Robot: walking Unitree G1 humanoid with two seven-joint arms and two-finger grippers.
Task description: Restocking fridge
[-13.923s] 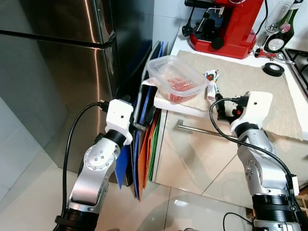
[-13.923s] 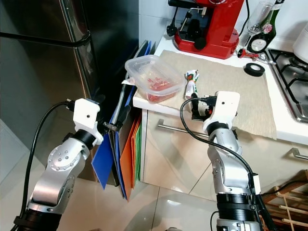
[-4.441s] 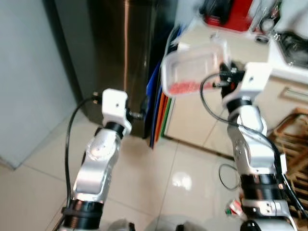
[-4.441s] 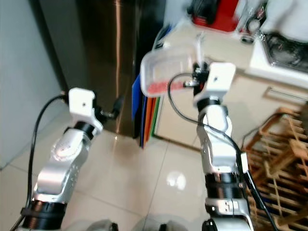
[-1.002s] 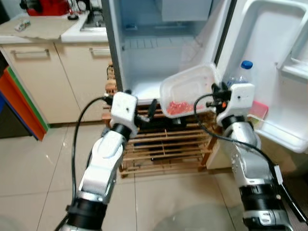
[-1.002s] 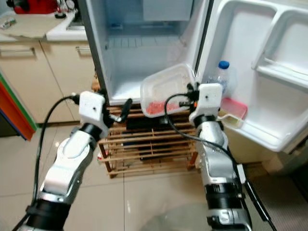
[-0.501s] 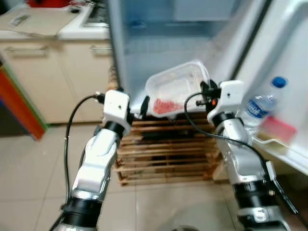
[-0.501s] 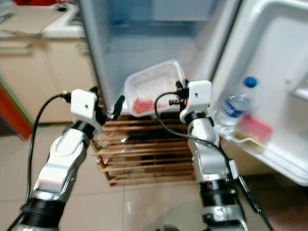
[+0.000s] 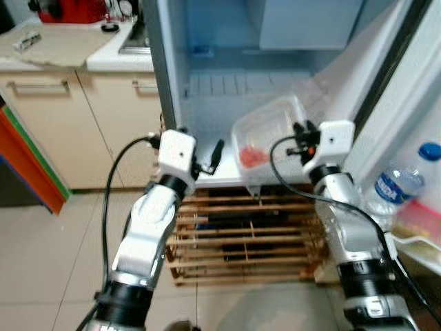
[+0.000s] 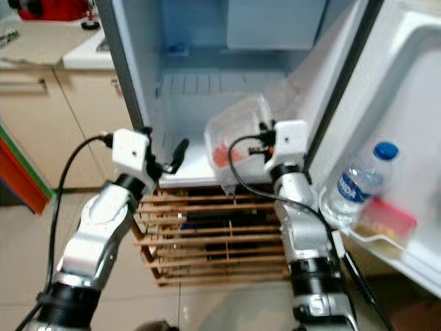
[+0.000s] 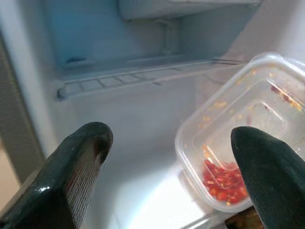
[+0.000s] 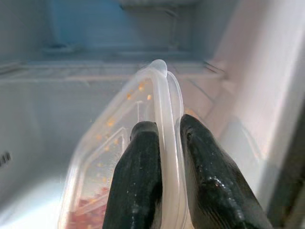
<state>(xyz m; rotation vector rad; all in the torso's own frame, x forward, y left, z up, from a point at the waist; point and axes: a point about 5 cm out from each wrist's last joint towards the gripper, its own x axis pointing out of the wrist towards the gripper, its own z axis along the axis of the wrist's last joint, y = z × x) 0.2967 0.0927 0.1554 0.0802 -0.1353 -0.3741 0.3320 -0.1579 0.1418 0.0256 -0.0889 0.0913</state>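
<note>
A clear plastic container [image 9: 267,135] with red bits in its low corner hangs tilted in front of the open fridge [image 9: 227,89]. My right gripper [image 9: 300,137] is shut on its rim; the right wrist view shows the rim [image 12: 162,124] pinched between both fingers [image 12: 138,181]. The container sits over the front edge of the fridge's white floor [image 9: 207,148]. My left gripper [image 9: 215,153] is held up to the left of the container, open and empty, and the left wrist view looks between its fingertips [image 11: 76,157] at the container [image 11: 238,143] and the fridge interior.
The fridge door [image 10: 406,103] stands open on the right, with a water bottle [image 10: 358,179] and a pink-lidded box [image 10: 384,219] in its lower shelf. A wooden slatted rack [image 9: 241,234] stands below the fridge. Kitchen cabinets [image 9: 62,117] and a counter are to the left.
The camera has come closer to the fridge and shifted. The container, still held by my right gripper, has moved forward over the fridge floor's edge. My left gripper remains open beside it.
</note>
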